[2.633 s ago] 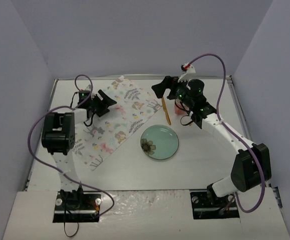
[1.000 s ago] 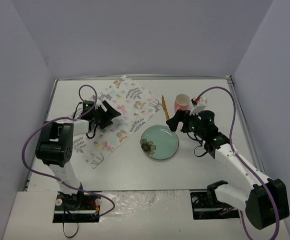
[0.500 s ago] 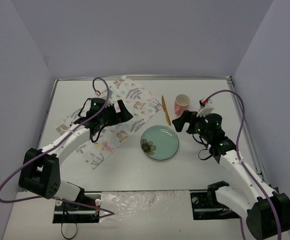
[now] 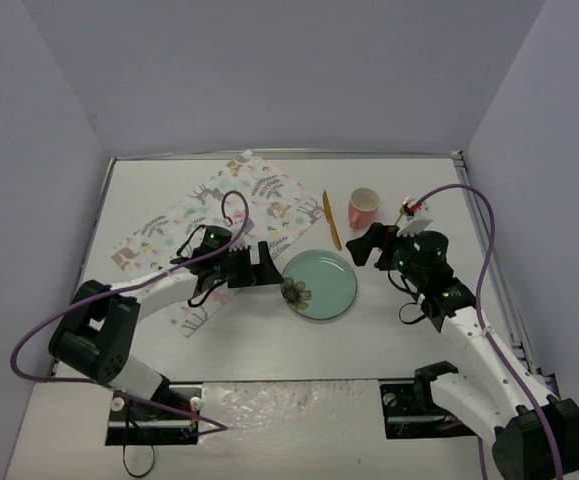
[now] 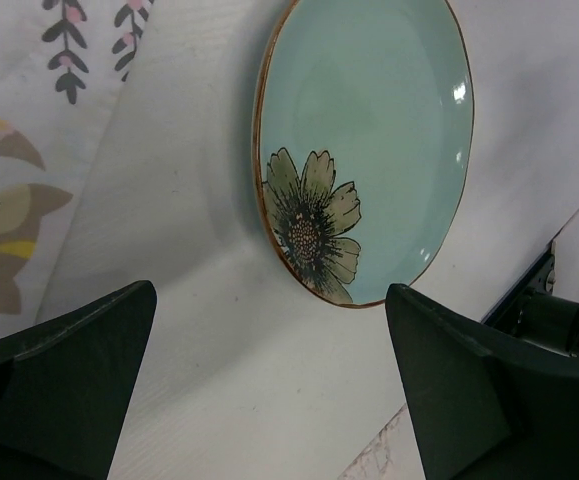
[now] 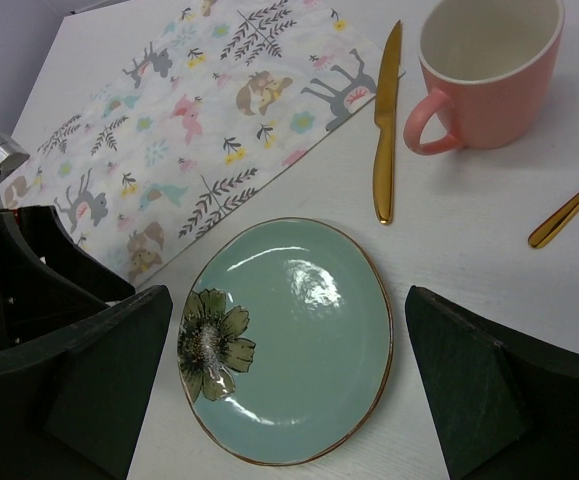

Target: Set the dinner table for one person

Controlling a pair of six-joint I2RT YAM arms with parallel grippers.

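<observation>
Dinner table [image 4: 269, 340] is the big white top filling the walled bay, under everything, with both arm bases at its 6 o'clock edge. The teal plate [image 4: 318, 284] with a flower print sits flat near the table centre. The patterned placemat [image 4: 169, 225] lies diagonally at 10 o'clock from the plate, its long edge close to the plate rim but not under it. A gold knife [image 4: 331, 222] lies flat at 12 o'clock of the plate, just beside the rim and apart from it. The pink mug [image 4: 364, 206] stands upright at 1 o'clock, handle toward the knife in the right wrist view.

The left gripper [image 4: 265, 266] is at 9 o'clock of the plate, low over the placemat edge, with its fingers spread wide and nothing between them. In its wrist view the plate's flower side sits in the gap ahead.

The right gripper [image 4: 362, 245] is at 2 o'clock of the plate, above the table, also with its fingers spread wide and empty. Its camera looks down on the plate, knife and mug.

A second gold handle [image 6: 569, 210] pokes in at 3 o'clock of the right wrist view, below the mug (can't tell which utensil it is).
</observation>
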